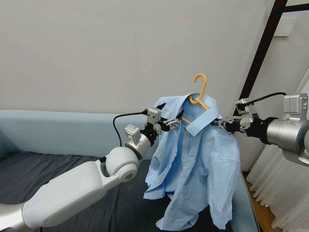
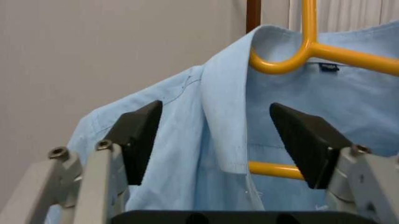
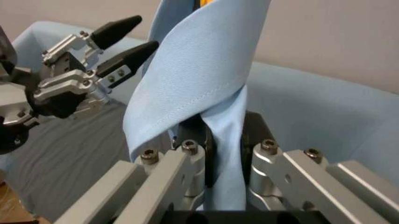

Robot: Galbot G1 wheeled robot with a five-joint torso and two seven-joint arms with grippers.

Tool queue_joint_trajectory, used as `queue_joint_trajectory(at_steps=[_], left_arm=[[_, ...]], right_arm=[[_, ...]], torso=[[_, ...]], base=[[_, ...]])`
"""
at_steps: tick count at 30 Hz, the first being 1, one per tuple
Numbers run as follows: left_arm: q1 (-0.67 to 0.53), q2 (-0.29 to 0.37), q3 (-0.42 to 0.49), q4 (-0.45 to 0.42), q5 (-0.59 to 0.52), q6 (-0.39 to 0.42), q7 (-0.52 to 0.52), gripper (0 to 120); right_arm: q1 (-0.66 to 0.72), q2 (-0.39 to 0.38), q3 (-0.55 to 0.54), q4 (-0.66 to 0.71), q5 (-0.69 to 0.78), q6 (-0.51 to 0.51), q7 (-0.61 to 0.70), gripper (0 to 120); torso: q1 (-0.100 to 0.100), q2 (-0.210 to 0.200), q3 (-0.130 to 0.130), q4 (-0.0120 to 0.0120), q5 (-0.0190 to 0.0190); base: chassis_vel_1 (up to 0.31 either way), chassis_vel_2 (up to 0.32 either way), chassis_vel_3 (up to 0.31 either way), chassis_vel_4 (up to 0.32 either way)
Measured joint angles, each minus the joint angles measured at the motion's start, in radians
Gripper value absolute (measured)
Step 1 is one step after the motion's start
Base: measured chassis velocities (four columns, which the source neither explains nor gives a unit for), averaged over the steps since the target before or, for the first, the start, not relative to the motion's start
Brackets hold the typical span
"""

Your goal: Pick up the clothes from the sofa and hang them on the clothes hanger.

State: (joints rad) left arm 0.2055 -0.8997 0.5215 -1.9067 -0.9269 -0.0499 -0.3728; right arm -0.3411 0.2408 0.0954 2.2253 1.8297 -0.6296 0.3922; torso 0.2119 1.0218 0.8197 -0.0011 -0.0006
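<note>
Seen from the head, a light blue fabric shirt [image 1: 203,159] on a yellow plastic hanger [image 1: 200,94] hangs over the pale blue sofa [image 1: 48,130] with its dark grey seat, before a plain white wall [image 1: 96,48] and a dark slanting pole [image 1: 263,48]. The left wrist view shows the left end effector [image 2: 216,112] spread open, facing the collar. The right wrist view shows the right end effector [image 3: 224,140] clamped on a fold of the shirt.

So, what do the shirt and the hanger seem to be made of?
The shirt: thin woven cloth, probably cotton or a blend, matte; it hangs in soft folds, with stitched seams where the right gripper pinches it. The hanger: smooth, slightly glossy yellow, likely plastic, perhaps coated metal.
</note>
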Motion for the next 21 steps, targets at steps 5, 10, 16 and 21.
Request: queue_joint_trajectory(at_steps=[5, 10, 16, 21], left_arm=[[-0.003, -0.019, 0.009, 0.012, 0.0, -0.002, 0.002, 50], [-0.001, -0.03, 0.011, 0.019, -0.002, -0.005, 0.003, 30], [0.0, -0.03, 0.017, 0.018, -0.007, -0.007, 0.004, 9], [0.001, -0.033, 0.022, 0.018, -0.009, -0.008, 0.004, 0]], right_arm=[[0.011, -0.006, -0.002, -0.001, 0.009, 0.0, 0.001, 8], [0.012, -0.014, -0.003, 0.0, 0.012, -0.001, 0.001, 8], [0.006, -0.008, -0.003, 0.0, 0.006, -0.001, -0.001, 8], [-0.005, -0.001, -0.002, 0.001, -0.007, -0.001, -0.003, 8]], torso=[[0.0, 0.0, 0.0, -0.0001, 0.0001], [0.0, 0.0, 0.0, -0.0002, 0.0], [0.0, 0.0, 0.0, -0.0001, 0.0], [0.0, 0.0, 0.0, -0.0001, 0.0]], base=[[0.0, 0.0, 0.0, 0.0], [0.0, 0.0, 0.0, 0.0], [0.0, 0.0, 0.0, 0.0], [0.0, 0.0, 0.0, 0.0]])
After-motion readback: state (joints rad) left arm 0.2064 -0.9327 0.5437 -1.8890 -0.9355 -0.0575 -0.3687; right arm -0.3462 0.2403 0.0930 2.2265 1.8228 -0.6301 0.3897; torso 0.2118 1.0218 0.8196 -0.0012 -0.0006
